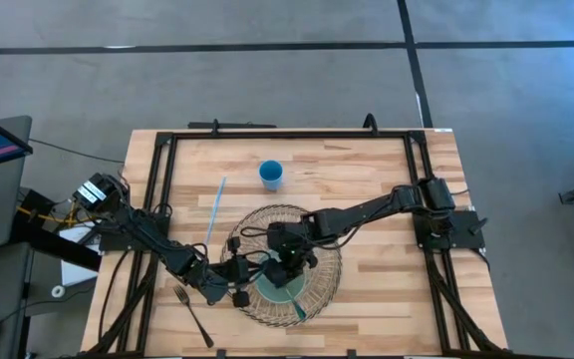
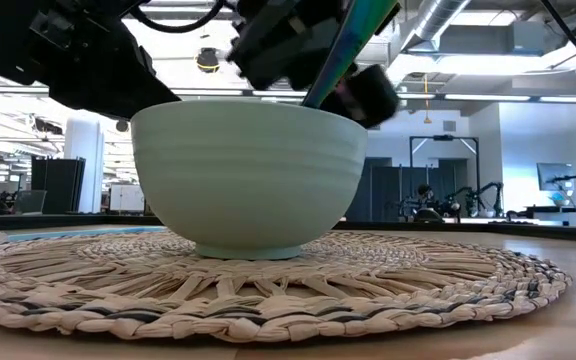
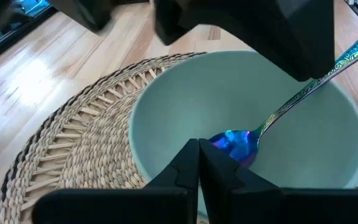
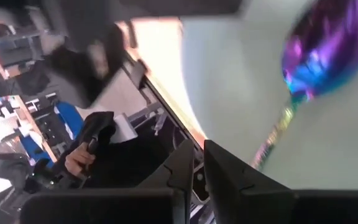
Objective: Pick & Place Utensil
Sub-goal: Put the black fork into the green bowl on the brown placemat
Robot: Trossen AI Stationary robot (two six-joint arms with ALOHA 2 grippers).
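A pale green bowl [image 1: 275, 292] [image 2: 248, 170] stands on a round woven mat [image 1: 325, 289] [image 3: 86, 143]. An iridescent blue spoon [image 3: 291, 102] lies in the bowl. Its head [image 3: 235, 144] rests on the bowl's bottom and its handle [image 1: 298, 311] slants up over the rim toward the table's near edge. My right gripper [image 1: 289, 269] [image 4: 197, 163] hovers over the bowl, shut and beside the spoon [image 4: 316, 56]. My left gripper [image 1: 239, 291] [image 3: 199, 155] is shut at the bowl's left rim. My left gripper's shut fingertips [image 3: 191, 163] stand over the bowl's rim [image 3: 143, 155] on its left side, slanting down from the table's left. They hide the rim beneath them, so I cannot tell whether they touch it.
A dark fork [image 1: 193, 314] lies on the table left of the mat, near the front edge. A light blue straw [image 1: 214, 209] and a blue cup [image 1: 271, 176] lie farther back. A black frame [image 1: 287, 134] borders the tabletop. A person shows in the room beyond [image 4: 82, 155].
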